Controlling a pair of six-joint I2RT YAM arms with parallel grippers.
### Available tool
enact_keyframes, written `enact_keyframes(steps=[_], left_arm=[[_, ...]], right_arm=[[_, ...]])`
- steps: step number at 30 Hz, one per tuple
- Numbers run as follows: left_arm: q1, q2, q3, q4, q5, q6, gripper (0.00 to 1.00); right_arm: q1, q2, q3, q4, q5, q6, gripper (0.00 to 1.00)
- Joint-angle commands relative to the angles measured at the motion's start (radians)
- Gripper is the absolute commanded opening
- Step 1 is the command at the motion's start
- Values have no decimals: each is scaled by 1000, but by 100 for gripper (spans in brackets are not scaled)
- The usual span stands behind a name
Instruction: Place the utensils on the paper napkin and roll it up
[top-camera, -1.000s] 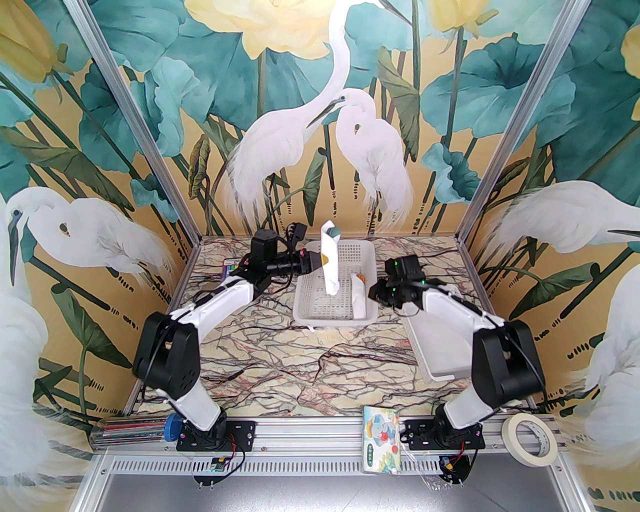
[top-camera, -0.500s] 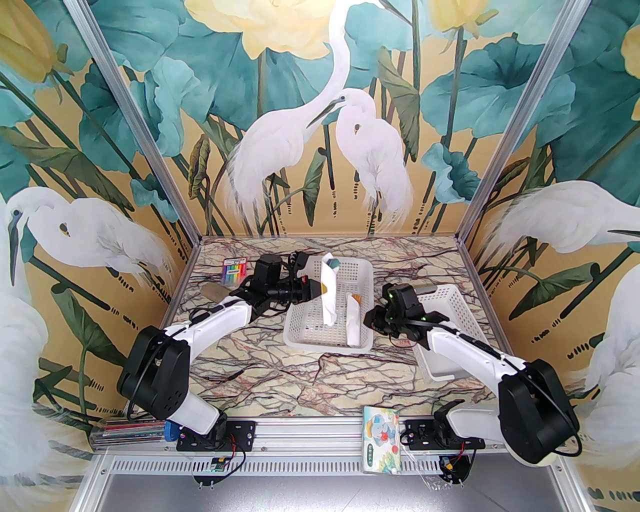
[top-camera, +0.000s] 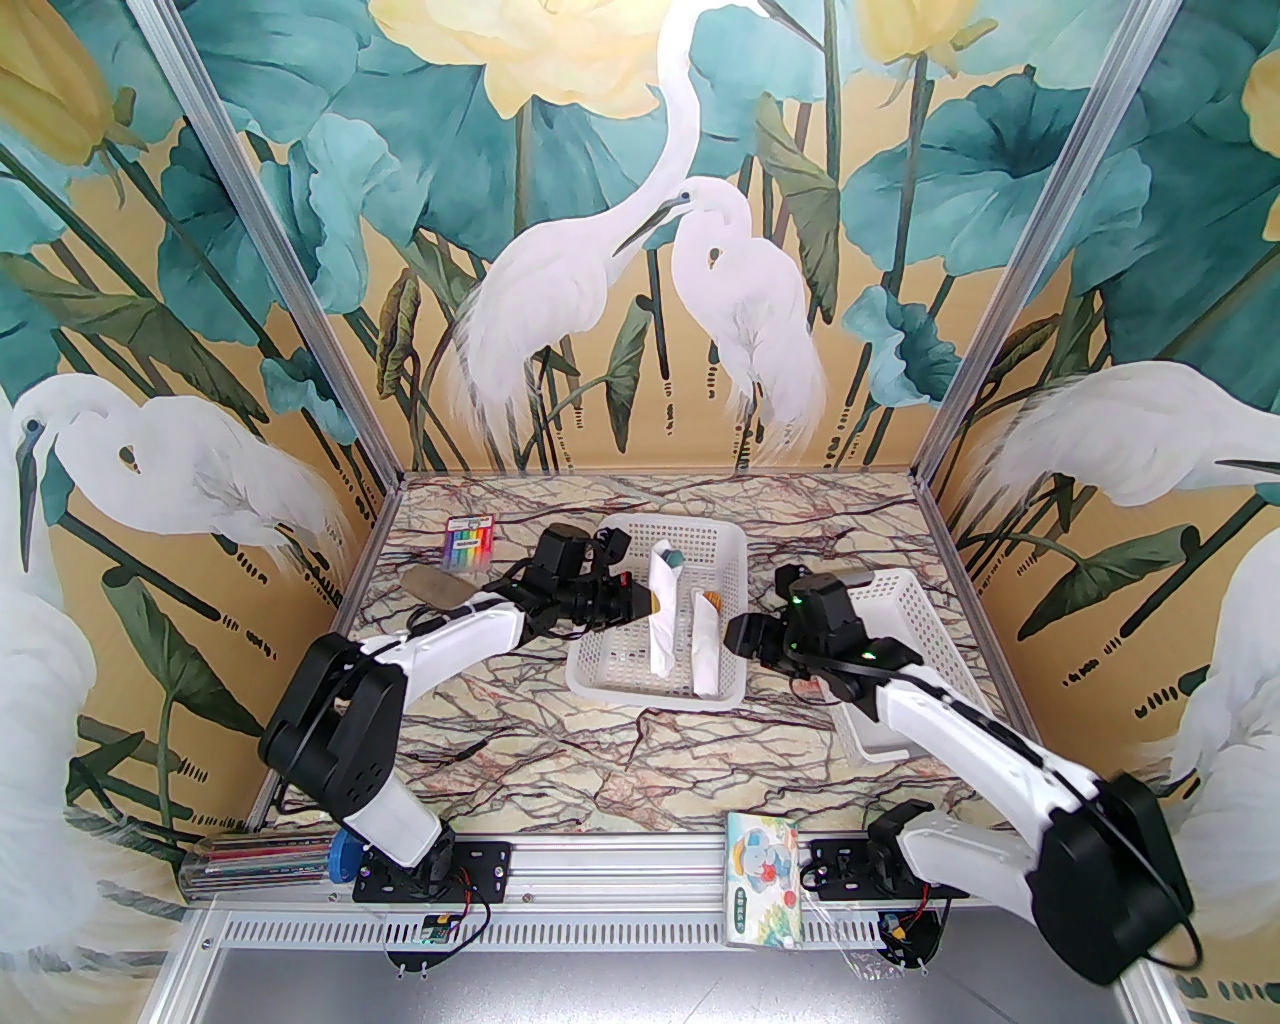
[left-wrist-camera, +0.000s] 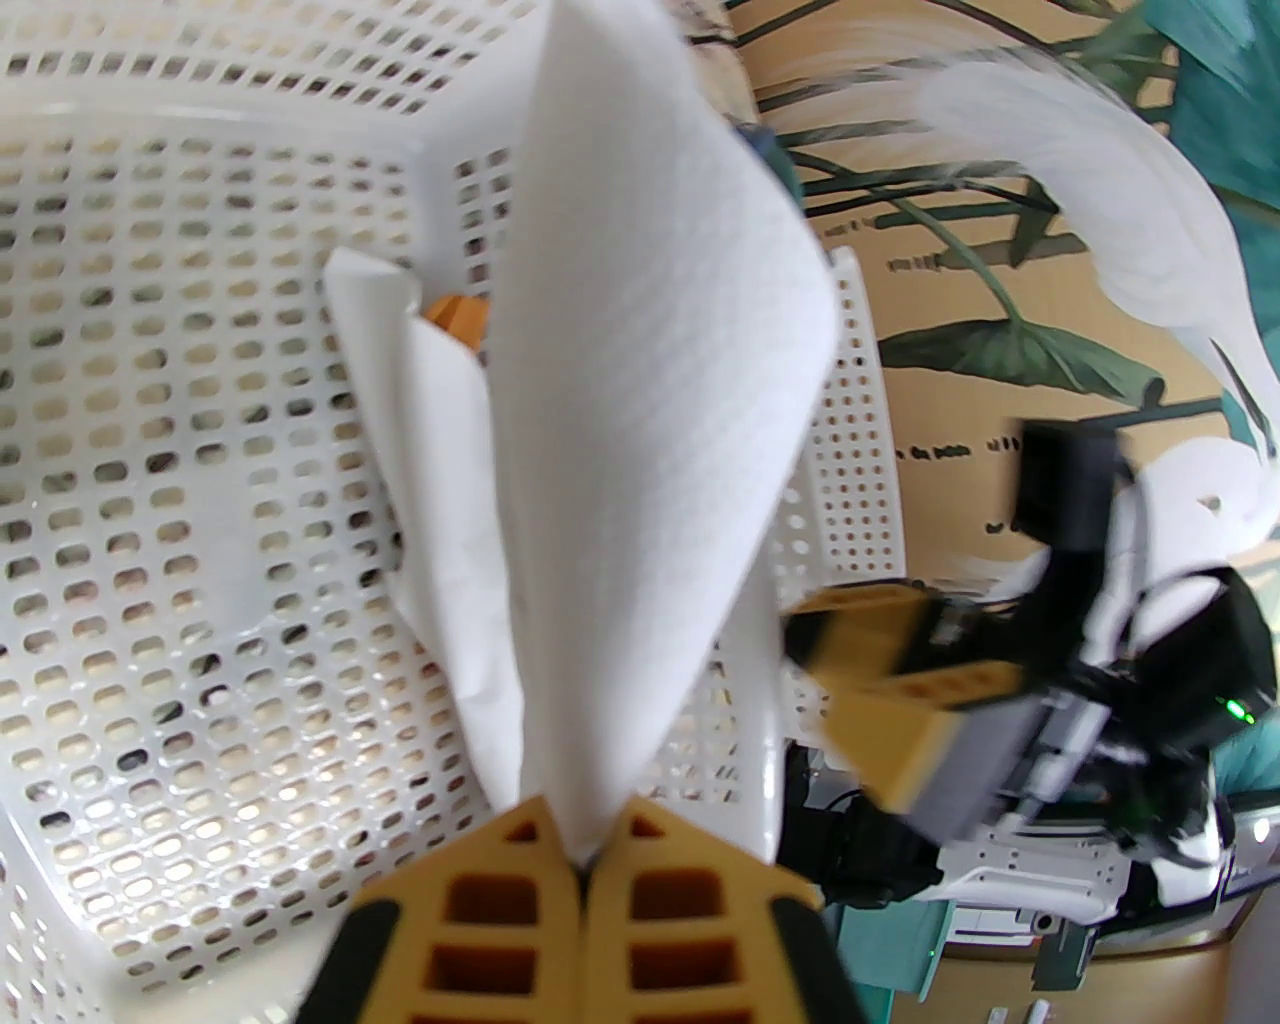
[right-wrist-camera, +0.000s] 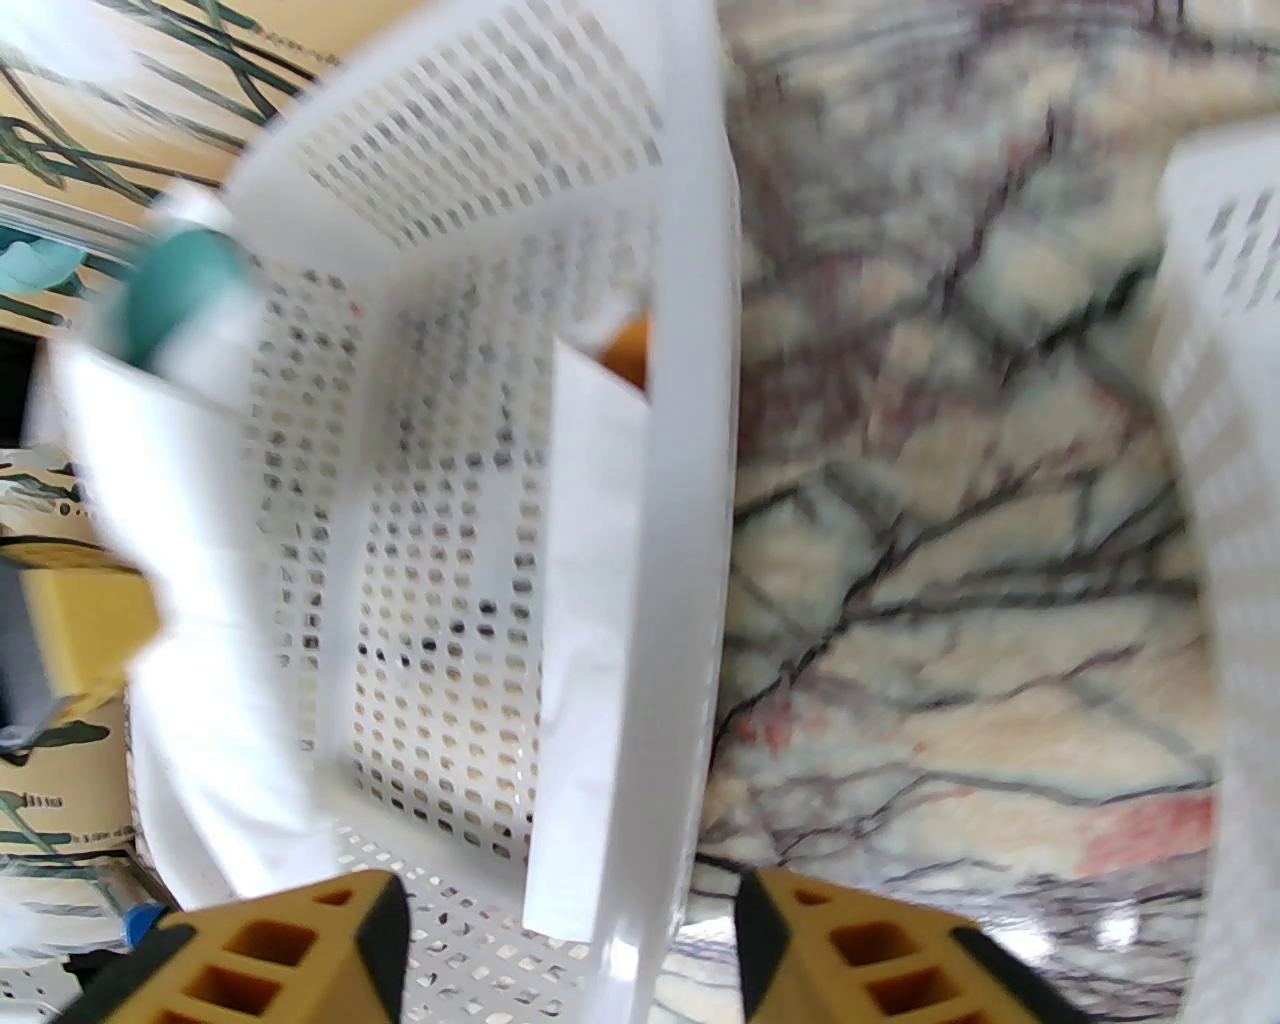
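The paper napkin (top-camera: 662, 620) is a rolled white tube hanging upright over the white basket (top-camera: 610, 680). My left gripper (top-camera: 645, 603) is shut on its middle, and in the left wrist view the fingers (left-wrist-camera: 520, 880) pinch the napkin (left-wrist-camera: 640, 400). Of the utensils, a teal tip (top-camera: 674, 555) pokes from the top of the roll, blurred in the right wrist view (right-wrist-camera: 185, 290); the rest is wrapped inside. My right gripper (top-camera: 735, 635) stands open at the basket's right rim. Its fingers (right-wrist-camera: 330, 950) straddle the basket wall (right-wrist-camera: 690, 500) without touching it.
An orange-tipped white paper wrap (top-camera: 706, 645) lies in the basket along its right wall. A second white basket (top-camera: 905, 610) sits under my right arm. A coloured pack (top-camera: 468, 542) and a brown object (top-camera: 435, 585) lie at back left. A cartoon tissue pack (top-camera: 762, 875) stands at the front edge.
The basket slid toward the front. My left gripper came down and nearer with the napkin roll. The right arm dropped low, and its jaws opened at the basket's rim.
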Motion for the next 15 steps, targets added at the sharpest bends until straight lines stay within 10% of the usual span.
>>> enact_keyframes(steps=[1,15], left_arm=[[-17,46,56,-37,-41,12,0],[-58,215,136,-17,-137,-78,0]], right_arm=[[1,-69,46,-93,111,-63,67],[-5,-173,33,-149,186,-113,70]])
